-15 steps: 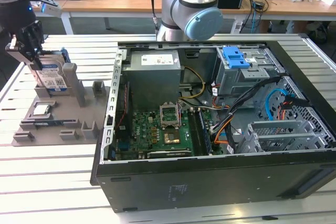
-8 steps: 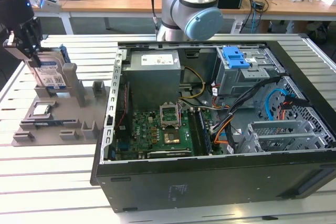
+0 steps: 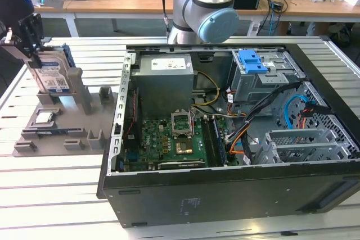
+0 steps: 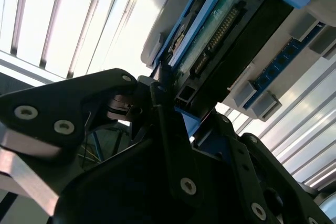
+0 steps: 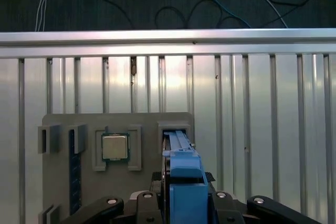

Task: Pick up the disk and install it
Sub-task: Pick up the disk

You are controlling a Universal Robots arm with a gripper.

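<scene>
The disk (image 3: 54, 74), a silver drive with a white-and-blue label in a blue carrier frame, stands on edge in a slot of the grey holder (image 3: 79, 91) at the exterior view's left. My gripper (image 3: 32, 53) sits over its top edge and is shut on it. In the first wrist view the disk (image 5: 181, 163) is seen edge-on, running down between the dark fingers (image 5: 218, 199). In the second wrist view its green circuit board (image 4: 218, 30) faces the camera, and one dark finger (image 4: 164, 95) presses against the blue frame.
The open computer case (image 3: 225, 195) fills the middle and the exterior view's right, with motherboard (image 3: 169, 141) and a drive cage carrying a blue bracket (image 3: 251, 60). A processor chip (image 3: 45, 118) (image 5: 115, 146) lies on the grey holder. The arm's base (image 3: 202, 9) stands behind the case.
</scene>
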